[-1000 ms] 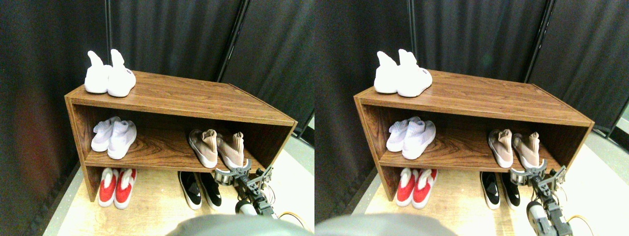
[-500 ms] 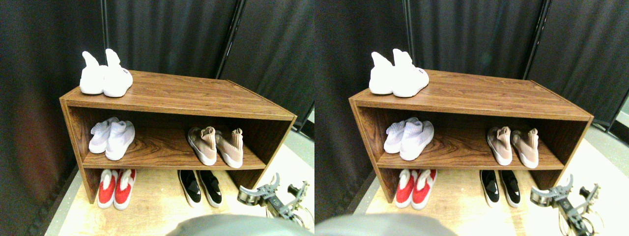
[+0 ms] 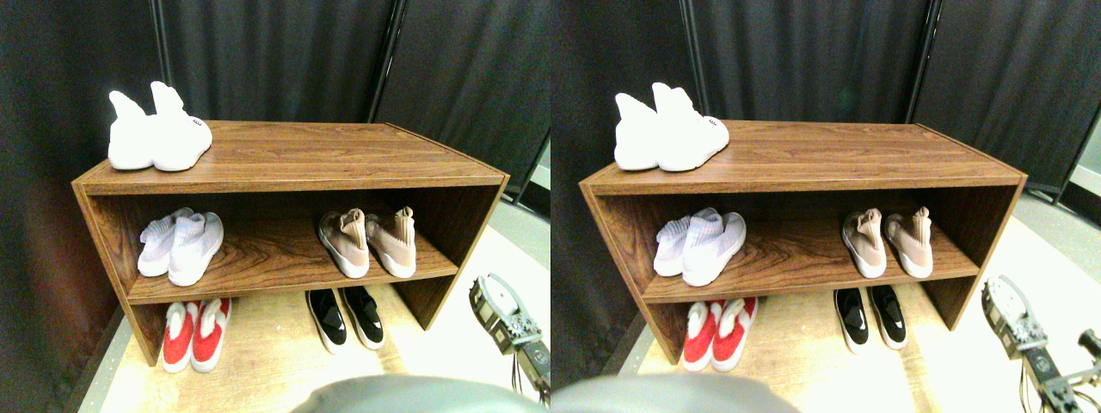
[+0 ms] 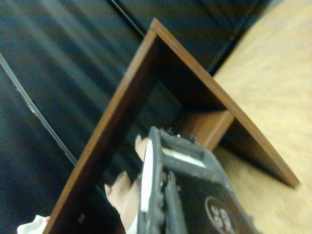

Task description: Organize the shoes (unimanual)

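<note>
Beige-tan pair [image 3: 368,241] sits aligned on the middle shelf [image 3: 258,274], black pair [image 3: 346,316] beneath on the floor, so organizing appears complete; right tool [image 3: 503,318] stands clear, jaw state indeterminate.

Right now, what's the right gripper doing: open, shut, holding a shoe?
Right gripper: holds nothing, clear of the shelf unit to its right; jaw state cannot be told. Beige-tan pair sits on the middle shelf.

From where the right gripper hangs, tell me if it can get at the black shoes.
Probably yes. The right gripper hangs outside the rack's right wall, and the black shoes sit at the open front on the floor, nothing before them; it would have to swing round the wall.
</note>
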`<act>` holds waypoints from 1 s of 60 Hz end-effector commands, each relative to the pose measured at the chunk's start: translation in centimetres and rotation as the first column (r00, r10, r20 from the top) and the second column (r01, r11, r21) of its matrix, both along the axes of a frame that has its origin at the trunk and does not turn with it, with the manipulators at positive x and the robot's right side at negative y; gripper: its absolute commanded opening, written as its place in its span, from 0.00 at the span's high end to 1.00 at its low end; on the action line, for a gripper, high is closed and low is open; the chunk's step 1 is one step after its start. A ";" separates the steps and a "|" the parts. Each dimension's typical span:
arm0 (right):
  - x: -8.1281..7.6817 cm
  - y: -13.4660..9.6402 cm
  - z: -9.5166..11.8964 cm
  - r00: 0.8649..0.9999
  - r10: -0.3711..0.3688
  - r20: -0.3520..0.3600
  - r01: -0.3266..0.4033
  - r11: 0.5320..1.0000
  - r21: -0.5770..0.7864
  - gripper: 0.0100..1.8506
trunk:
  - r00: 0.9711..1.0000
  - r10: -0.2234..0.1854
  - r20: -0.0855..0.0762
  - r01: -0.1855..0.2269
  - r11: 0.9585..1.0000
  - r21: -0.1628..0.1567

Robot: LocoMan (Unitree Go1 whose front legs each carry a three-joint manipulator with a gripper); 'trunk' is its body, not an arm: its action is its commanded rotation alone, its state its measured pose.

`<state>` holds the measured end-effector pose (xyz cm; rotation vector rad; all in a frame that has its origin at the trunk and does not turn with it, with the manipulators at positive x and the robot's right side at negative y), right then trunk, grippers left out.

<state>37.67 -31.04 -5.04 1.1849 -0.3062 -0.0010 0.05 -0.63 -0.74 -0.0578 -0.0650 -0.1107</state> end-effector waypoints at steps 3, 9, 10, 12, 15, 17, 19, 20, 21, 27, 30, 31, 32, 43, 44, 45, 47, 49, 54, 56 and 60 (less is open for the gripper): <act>0.8 -1.1 0.8 0.997 0.047 0.062 -0.047 0.999 -0.010 0.97 | 1.000 -0.020 0.010 0.020 1.000 -0.019; 2.0 -2.0 1.3 0.995 0.073 0.067 -0.072 0.997 -0.009 0.97 | 1.000 -0.023 0.008 0.023 1.000 -0.020; 2.3 -2.1 1.3 0.996 0.064 0.067 -0.064 0.998 -0.006 0.97 | 1.000 -0.024 0.007 0.024 1.000 -0.019; 2.8 -2.3 1.5 0.997 0.046 0.061 -0.046 0.999 -0.005 0.97 | 1.000 -0.024 0.009 0.024 1.000 -0.019; 3.6 -2.6 1.6 0.999 0.014 0.051 -0.014 1.000 -0.009 0.97 | 1.000 -0.024 0.009 0.024 1.000 -0.019; 3.9 -2.7 1.7 0.999 0.008 0.048 -0.008 1.000 -0.009 0.97 | 1.000 -0.023 0.009 0.023 1.000 -0.020; 4.5 -3.0 1.7 0.999 0.008 0.042 -0.008 1.000 -0.010 0.97 | 1.000 -0.023 0.009 0.023 1.000 -0.020; 4.8 -3.1 1.6 0.999 0.008 0.035 -0.007 1.000 -0.013 0.97 | 1.000 -0.023 0.009 0.023 1.000 -0.020; 5.1 -3.2 1.6 1.000 0.011 0.021 -0.010 1.000 -0.024 0.97 | 1.000 -0.023 0.009 0.023 1.000 -0.020; 6.0 -3.1 1.5 0.999 -0.035 -0.009 0.035 0.999 0.009 0.97 | 1.000 -0.023 0.009 0.023 1.000 -0.020; 6.7 -3.1 1.4 0.999 -0.044 -0.019 0.044 0.999 0.017 0.97 | 1.000 -0.023 0.009 0.023 1.000 -0.020; 6.9 -3.1 1.4 0.999 -0.045 -0.024 0.045 0.999 0.018 0.97 | 1.000 -0.023 0.009 0.023 1.000 -0.020; 7.0 -3.0 1.3 0.998 -0.053 -0.029 0.054 0.998 0.018 0.97 | 1.000 -0.018 0.010 0.018 0.999 -0.030; 8.9 -3.3 0.6 0.988 -0.131 -0.076 0.132 0.991 0.000 0.97 | 1.000 -0.018 0.010 0.018 0.999 -0.030; 9.1 -3.4 0.5 0.988 -0.131 -0.078 0.131 0.991 0.001 0.97 | 1.000 -0.018 0.010 0.018 0.999 -0.030; 9.3 -3.5 0.4 0.989 -0.127 -0.079 0.127 0.992 -0.003 0.97 | 1.000 -0.018 0.010 0.018 0.999 -0.030; 9.5 -3.6 0.3 0.989 -0.124 -0.080 0.124 0.992 -0.001 0.97 | 1.000 -0.012 0.008 0.012 0.999 -0.036; 9.9 -3.7 -0.1 0.990 -0.114 -0.084 0.116 0.993 0.015 0.97 | 1.000 -0.012 0.008 0.012 0.999 -0.036; 10.7 -3.7 -0.9 0.988 -0.112 -0.107 0.112 0.994 -0.010 0.97 | 1.000 -0.008 0.011 0.009 0.999 -0.040; 10.8 -3.6 -1.0 0.988 -0.111 -0.108 0.110 0.994 -0.014 0.97 | 1.000 -0.008 0.011 0.009 0.999 -0.040; 11.4 -3.4 -1.4 0.984 -0.122 -0.127 0.120 0.993 -0.019 0.97 | 1.000 -0.006 0.010 0.006 0.999 -0.043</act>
